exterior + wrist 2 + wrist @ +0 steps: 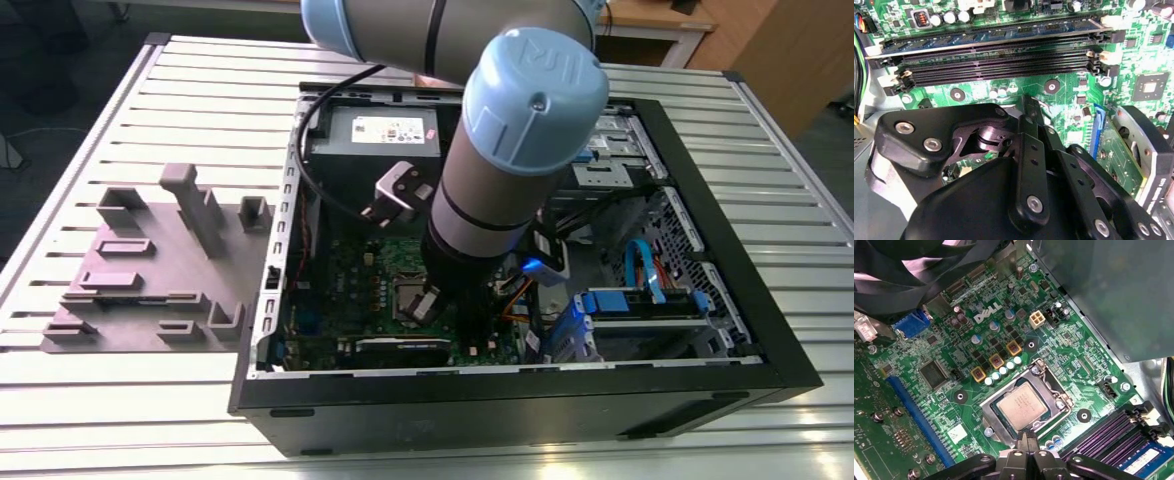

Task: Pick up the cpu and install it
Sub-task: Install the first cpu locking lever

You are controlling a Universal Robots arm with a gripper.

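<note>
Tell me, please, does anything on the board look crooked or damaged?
Nothing stands out. The cpu lies flat and square inside its socket frame, and the gripper sits at its edge.

An open computer case [747, 330] lies on a slatted bench [160, 110], with a fixture block [147, 270] beside it on the exterior view's left. Inside, the cpu [1022, 407] sits in its socket frame [991, 402] on the motherboard [954, 390], memory slots [999, 62] nearby. The gripper [1027, 439] hangs just beside the socket's edge.
</note>
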